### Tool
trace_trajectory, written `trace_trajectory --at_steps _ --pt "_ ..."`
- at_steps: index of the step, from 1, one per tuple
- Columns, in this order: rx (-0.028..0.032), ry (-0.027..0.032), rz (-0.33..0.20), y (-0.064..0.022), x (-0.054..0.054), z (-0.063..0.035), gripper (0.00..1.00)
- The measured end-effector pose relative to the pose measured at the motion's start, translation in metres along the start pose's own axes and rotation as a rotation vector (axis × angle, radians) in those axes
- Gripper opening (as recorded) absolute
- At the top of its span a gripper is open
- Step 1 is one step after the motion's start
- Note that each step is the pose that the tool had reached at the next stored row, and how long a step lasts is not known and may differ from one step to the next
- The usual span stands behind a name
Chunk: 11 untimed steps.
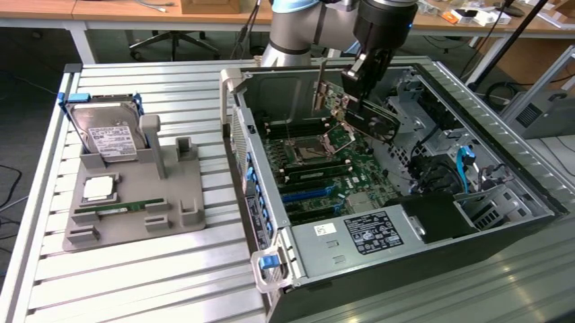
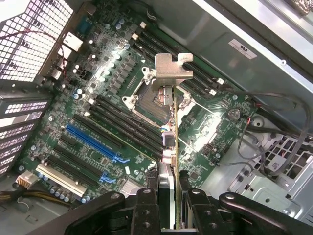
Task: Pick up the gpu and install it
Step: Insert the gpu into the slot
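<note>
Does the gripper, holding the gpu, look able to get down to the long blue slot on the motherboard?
Probably yes. The case is open on its side, the gripper holds the gpu above the motherboard, and nothing covers the long blue slot.

Your gripper (image 2: 168,196) is black; the graphics card (image 2: 168,133) in it has a silver bracket (image 2: 172,73). Beneath the gripper you see a green motherboard (image 2: 112,73) with black slots (image 2: 122,122), 1 blue slot (image 2: 93,139) and 1 cream slot (image 2: 61,180).
</note>
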<state>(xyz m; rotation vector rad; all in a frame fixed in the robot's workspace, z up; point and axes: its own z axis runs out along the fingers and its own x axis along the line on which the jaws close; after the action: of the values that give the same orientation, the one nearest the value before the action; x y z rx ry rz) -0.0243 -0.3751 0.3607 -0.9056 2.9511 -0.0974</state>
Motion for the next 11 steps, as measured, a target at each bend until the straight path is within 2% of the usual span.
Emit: trace_trajectory --at_steps 11 --pt "-0.0008 -0.0020 -0.026 -0.0001 -0.0002 0.0000 0.27"
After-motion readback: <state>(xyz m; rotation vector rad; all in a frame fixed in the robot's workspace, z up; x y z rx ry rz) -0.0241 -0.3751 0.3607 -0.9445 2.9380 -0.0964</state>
